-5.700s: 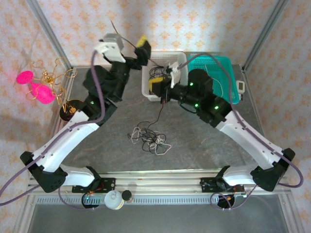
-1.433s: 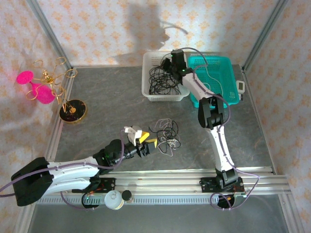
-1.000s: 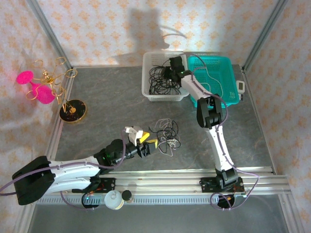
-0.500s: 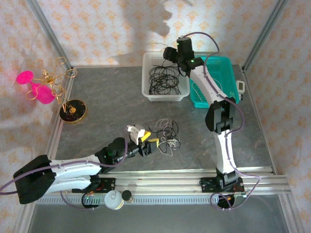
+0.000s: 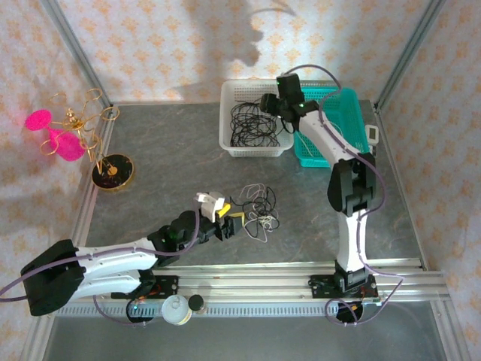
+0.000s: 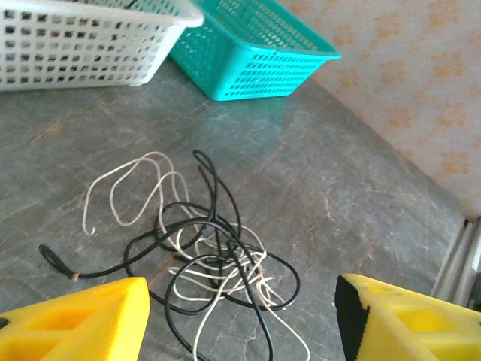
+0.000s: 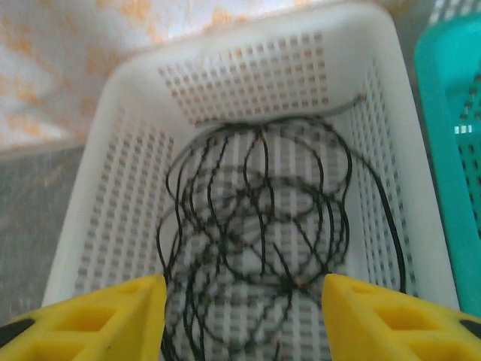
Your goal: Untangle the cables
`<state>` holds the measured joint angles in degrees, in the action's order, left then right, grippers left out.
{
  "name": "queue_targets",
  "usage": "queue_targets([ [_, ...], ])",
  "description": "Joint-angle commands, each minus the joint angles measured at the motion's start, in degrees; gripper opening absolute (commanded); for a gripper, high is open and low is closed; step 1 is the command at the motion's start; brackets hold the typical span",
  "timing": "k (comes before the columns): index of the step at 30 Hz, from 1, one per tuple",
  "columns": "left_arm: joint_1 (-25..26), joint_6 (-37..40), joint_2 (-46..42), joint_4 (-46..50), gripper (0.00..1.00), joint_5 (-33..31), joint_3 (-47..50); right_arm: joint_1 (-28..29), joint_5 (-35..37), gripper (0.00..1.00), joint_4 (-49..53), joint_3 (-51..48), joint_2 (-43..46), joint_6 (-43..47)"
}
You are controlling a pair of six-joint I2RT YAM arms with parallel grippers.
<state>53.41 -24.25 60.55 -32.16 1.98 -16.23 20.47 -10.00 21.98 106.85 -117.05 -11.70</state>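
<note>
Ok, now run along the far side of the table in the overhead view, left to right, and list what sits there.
Gold wire stand with pink puffs → white basket holding black cables → teal basket → small white device at the table's right edge.

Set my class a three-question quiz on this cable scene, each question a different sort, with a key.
1. True or false: the white basket holds black cable.
2. What lies just ahead of the open left gripper? A a tangle of black and white cables; B a red cup; C a pair of scissors.
3. Fill in: the right gripper hangs above the ___ basket.
Key: 1 true; 2 A; 3 white.
</note>
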Motion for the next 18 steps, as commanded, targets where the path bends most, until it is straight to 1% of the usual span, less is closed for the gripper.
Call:
queue_targets([
  [1, -1.13, -4.88, 2.09, 7.88, 0.66, -4.06, -4.13, 0.63, -1.54, 0.56, -9.10, -11.11, 11.21, 1.04],
  [4, -2.28, -8.90, 4.62, 13.88, 0.62, -6.36, -7.23, 1.27, -1.12, 0.55, -17.16, -25.49, 19.82, 1.15],
  [6, -3.24, -12.14, 6.61, 17.74, 0.57, -7.39, -9.69, 1.81, -0.77, 0.54, -23.17, -35.58, 25.82, 1.55],
  [11, -4.44, -16.35, 11.78, 25.58, 0.51, -10.12, -16.19, 3.10, -0.27, 0.49, -37.16, -57.08, 37.40, 1.35],
  [14, -5.21, -17.88, 15.93, 28.99, 0.47, -10.84, -20.33, 4.24, 0.59, 0.47, -43.11, -66.01, 41.25, 0.58],
  [17, -5.52, -18.76, 20.83, 33.53, 0.41, -14.34, -25.24, 5.44, 0.62, 0.48, -48.26, -73.15, 43.63, -0.23],
  [18, -5.59, -18.90, 22.59, 35.18, 0.41, -15.30, -26.83, 5.82, 1.32, 0.48, -49.65, -75.11, 44.36, -0.79],
])
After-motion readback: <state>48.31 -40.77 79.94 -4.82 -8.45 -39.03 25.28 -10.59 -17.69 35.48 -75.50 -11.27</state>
